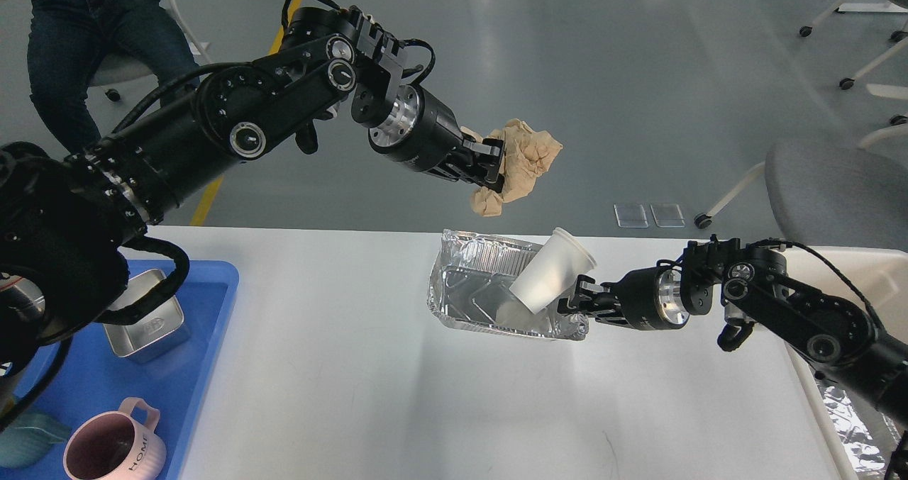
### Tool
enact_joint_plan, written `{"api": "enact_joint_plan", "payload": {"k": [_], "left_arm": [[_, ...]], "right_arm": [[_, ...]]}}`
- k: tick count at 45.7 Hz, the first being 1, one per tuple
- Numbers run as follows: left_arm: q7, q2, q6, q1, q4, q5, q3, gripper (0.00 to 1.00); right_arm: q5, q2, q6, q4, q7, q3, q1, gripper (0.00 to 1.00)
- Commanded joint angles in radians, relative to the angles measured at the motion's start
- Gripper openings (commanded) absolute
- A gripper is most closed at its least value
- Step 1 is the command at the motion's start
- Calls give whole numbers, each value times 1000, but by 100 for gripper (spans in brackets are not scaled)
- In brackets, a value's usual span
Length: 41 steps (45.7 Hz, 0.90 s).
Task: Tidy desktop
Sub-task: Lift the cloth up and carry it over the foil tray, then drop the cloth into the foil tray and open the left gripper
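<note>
The desktop (pixel 340 395) is a wide white tabletop. My left gripper (pixel 496 166) is shut on a crumpled tan paper wad (pixel 521 164), held in the air above the far edge of the desktop. Just below it a silver foil tray (pixel 475 299) is tilted, with a white paper cup (pixel 552 281) leaning in it. My right gripper (pixel 578 301) is shut on the tray's right rim and holds that end up.
A blue plastic tray (pixel 206 366) at the left holds a steel square tin (pixel 152 324), a pink mug (pixel 113 448) and a teal cup (pixel 28 441). A grey chair (pixel 837 189) stands right. A person (pixel 92 26) sits far left.
</note>
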Motion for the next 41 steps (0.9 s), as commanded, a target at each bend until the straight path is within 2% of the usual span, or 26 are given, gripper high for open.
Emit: {"api": "enact_joint_plan", "payload": {"k": [1, 29, 37, 41], "left_arm": [[0, -22, 0, 7, 7, -2, 55, 2], [5, -29, 0, 127, 9, 2, 96, 5], [21, -28, 0, 167, 9, 18, 98, 11], [21, -28, 0, 173, 9, 32, 96, 22]], "right_arm": [[-1, 4, -1, -11, 0, 0, 11, 0], [-1, 4, -1, -14, 0, 2, 23, 0], [1, 4, -1, -20, 0, 2, 39, 0], [1, 1, -1, -21, 0, 2, 39, 0]]}}
